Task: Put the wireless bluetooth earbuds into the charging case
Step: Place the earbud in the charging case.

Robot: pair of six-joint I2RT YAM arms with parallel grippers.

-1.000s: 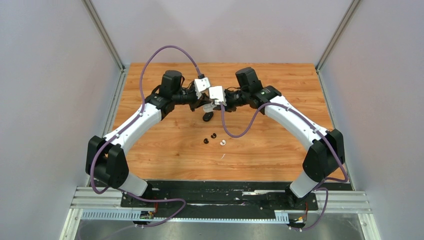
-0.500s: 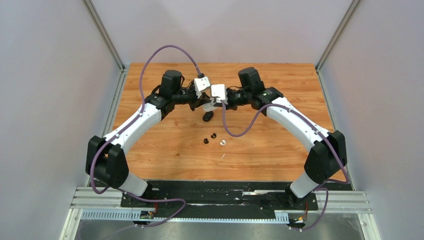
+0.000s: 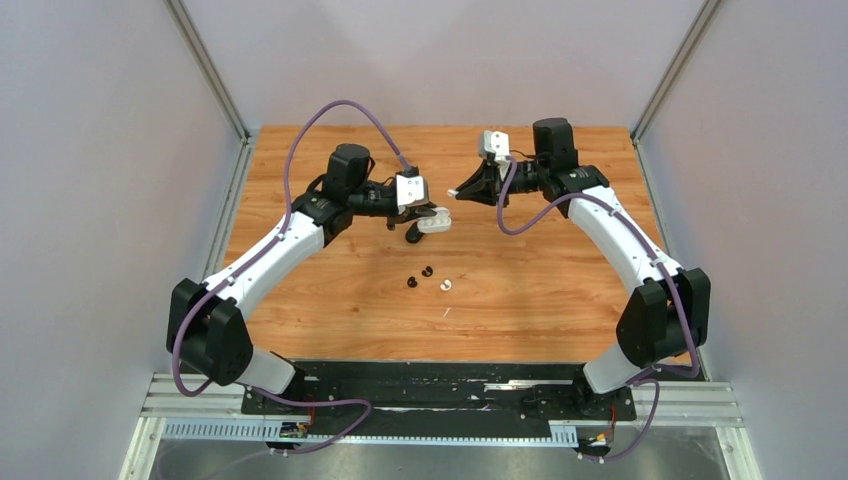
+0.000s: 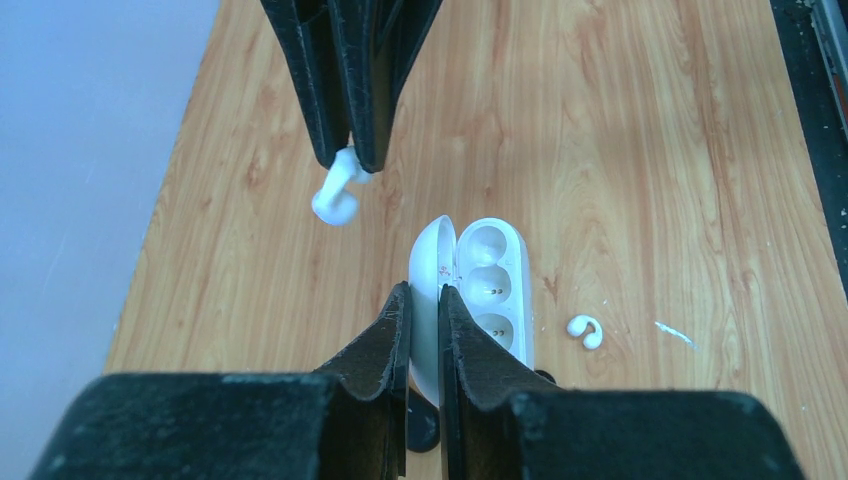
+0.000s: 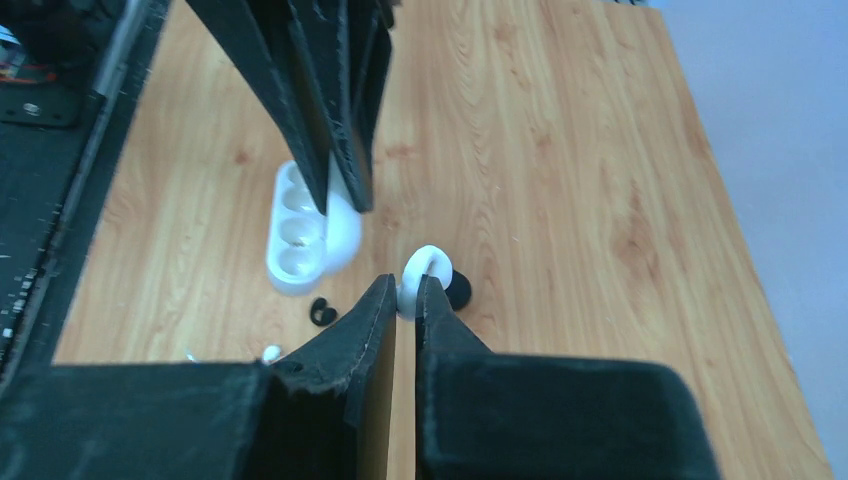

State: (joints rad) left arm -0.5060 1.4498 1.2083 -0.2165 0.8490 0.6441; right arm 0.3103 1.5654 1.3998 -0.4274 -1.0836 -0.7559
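My left gripper (image 3: 437, 218) (image 4: 424, 290) is shut on the raised lid of the open white charging case (image 4: 492, 285) (image 3: 434, 221) and holds it above the table. Its three sockets look empty. My right gripper (image 3: 455, 192) (image 5: 405, 285) is shut on a white earbud (image 5: 427, 266) (image 4: 337, 200), apart from the case, up and to its right. A second white earbud (image 3: 446, 285) (image 4: 585, 331) and two black earbuds (image 3: 411, 283) (image 3: 428, 271) lie on the table nearer the front.
A black charging case (image 3: 413, 236) lies on the wooden table (image 3: 560, 280) just below the held white case. A small white scrap (image 3: 446, 312) lies near the front. Grey walls close in both sides and the back.
The two grippers were close together at the case. My right gripper has pulled back and to the right with the white earbud. My left gripper has shifted slightly right with the case.
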